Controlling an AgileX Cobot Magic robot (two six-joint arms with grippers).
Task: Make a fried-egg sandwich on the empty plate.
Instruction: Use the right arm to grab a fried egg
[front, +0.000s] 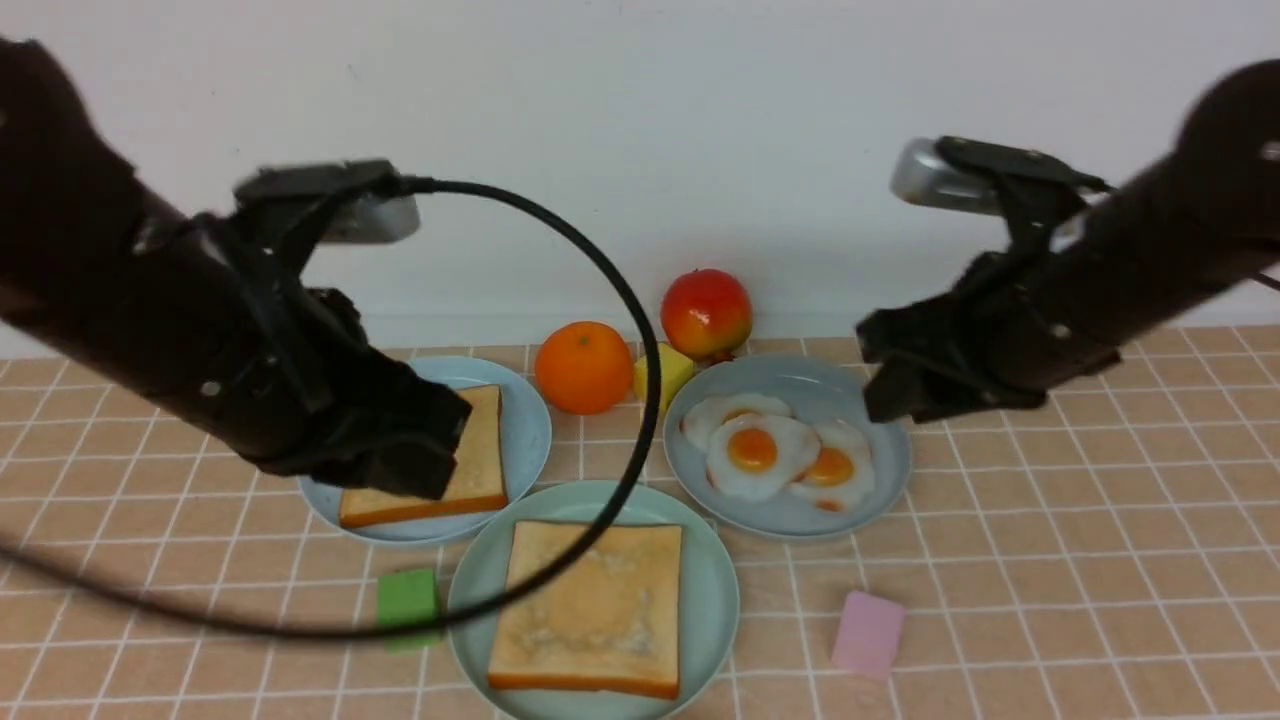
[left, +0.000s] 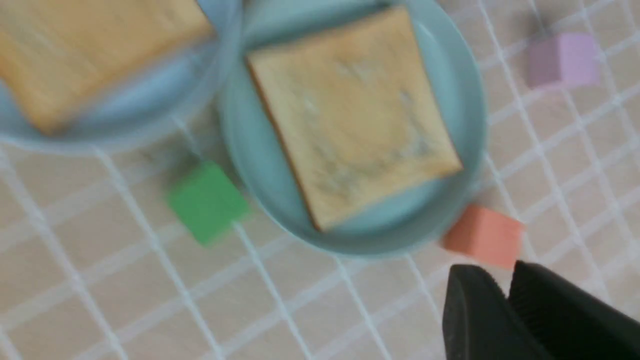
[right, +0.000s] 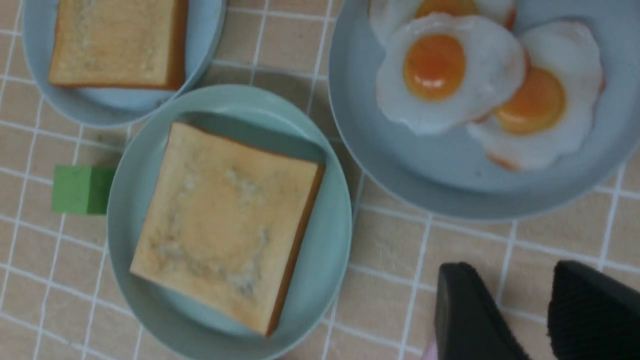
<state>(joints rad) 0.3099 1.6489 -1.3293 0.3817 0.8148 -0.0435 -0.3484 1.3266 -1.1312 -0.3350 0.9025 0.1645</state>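
Note:
The mint-green plate (front: 722, 590) near the front centre holds one toast slice (front: 595, 605) lying flat. A second toast slice (front: 482, 455) lies on the sky-blue plate (front: 527, 440) at back left, partly hidden by my left gripper (front: 400, 455) hovering over it. Three fried eggs (front: 755, 450) overlap on the grey-blue plate (front: 800, 385) at back right. In the left wrist view my left gripper (left: 500, 272) has its jaws almost together, with nothing between them. My right gripper (front: 890, 390) hangs above the egg plate's right rim. In the right wrist view it (right: 517, 272) is open and empty.
An orange (front: 583, 367), an apple (front: 706, 312) and a yellow piece (front: 665, 372) stand behind the plates. A green cube (front: 408, 597) lies left of the mint plate and a pink cube (front: 868, 632) right of it. A salmon cube (left: 482, 240) touches its rim. A black cable (front: 640, 330) loops across.

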